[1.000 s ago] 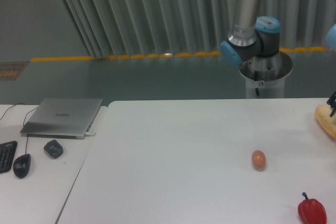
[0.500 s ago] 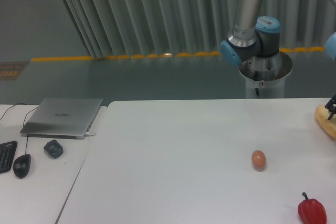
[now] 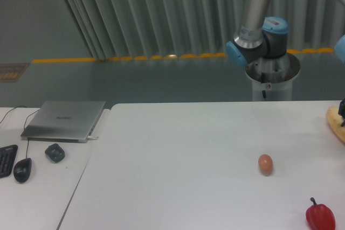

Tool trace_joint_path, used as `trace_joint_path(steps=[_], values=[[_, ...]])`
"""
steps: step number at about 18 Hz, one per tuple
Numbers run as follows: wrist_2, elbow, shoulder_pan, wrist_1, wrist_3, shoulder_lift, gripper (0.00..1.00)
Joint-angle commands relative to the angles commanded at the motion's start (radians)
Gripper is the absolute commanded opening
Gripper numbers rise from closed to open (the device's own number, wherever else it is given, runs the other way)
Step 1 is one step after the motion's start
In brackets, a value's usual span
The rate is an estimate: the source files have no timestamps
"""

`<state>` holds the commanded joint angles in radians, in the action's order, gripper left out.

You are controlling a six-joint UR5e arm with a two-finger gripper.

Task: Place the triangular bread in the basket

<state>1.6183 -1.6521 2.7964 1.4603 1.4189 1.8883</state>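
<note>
At the right edge of the camera view only the left part of the triangular bread [image 3: 335, 126] shows, golden-tan with a paler rim. The dark tip of my gripper [image 3: 342, 111] sits on its top, nearly cut off by the frame edge. The bread travels with the gripper, so the fingers hold it. Most of the gripper is out of view. The basket is out of view.
A small brown egg [image 3: 265, 164] lies on the white table [image 3: 188, 154], right of centre. A red bell pepper [image 3: 320, 216] stands at the front right. On the left side table are a laptop [image 3: 64, 119], a mouse [image 3: 22, 169] and a keyboard edge [image 3: 6, 160].
The gripper and the bread have shifted a little to the right, further out of the frame. The egg and the pepper have stayed put.
</note>
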Motion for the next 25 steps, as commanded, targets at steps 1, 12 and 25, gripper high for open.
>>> trace_joint_path(steps=[1, 12, 25], values=[[0.002, 0.002, 0.002, 0.002, 0.0, -0.002, 0.0], [0.014, 0.144, 0.0, 0.168, -0.041, -0.003, 0.0], [0.029, 0.288, 0.017, -0.015, -0.031, -0.028, 0.0]])
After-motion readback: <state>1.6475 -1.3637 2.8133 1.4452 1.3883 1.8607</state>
